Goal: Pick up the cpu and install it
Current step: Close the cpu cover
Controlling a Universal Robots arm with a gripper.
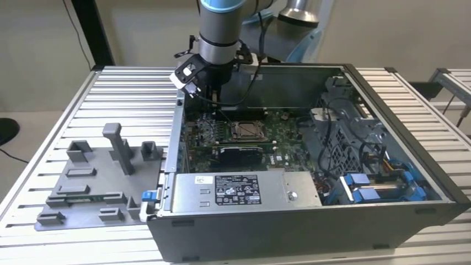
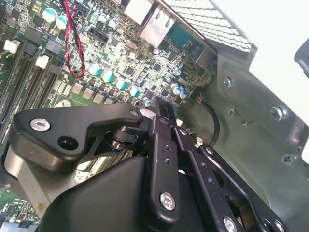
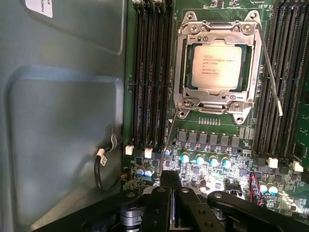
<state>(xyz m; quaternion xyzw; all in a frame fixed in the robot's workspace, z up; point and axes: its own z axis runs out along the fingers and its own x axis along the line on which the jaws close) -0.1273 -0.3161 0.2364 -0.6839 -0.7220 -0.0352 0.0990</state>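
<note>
Exterior view: the arm drops in from the top centre of the frame. The gripper (image 1: 209,95) hangs over the rear of the open computer case (image 1: 412,165), up-frame from the socket frame (image 1: 248,137). The case lies on its side on the slatted counter (image 1: 44,127), which turns the board face-up for straight-down access. The grey fixture (image 1: 96,182) sits on the exterior view's left, just beside the case, handy as a staging spot.

Second wrist view: gripper fingers (image 2: 161,159) are pressed together with nothing pinched between them. The tip is low over the motherboard (image 2: 120,63), beside the case wall and near a row of capacitors.

First wrist view: the cpu (image 3: 216,66) lies flat and square inside the socket frame (image 3: 219,21), pale lid up. My read is that it's placed, and that's why the gripper is empty. The gripper (image 3: 169,178) is well apart from it, beyond the capacitor row, its tip against the end of the socket's left wire lever. The right wire lever runs along the frame's side, the left one is swung out toward the gripper tip; I can't tell whether the right one is latched.
</note>
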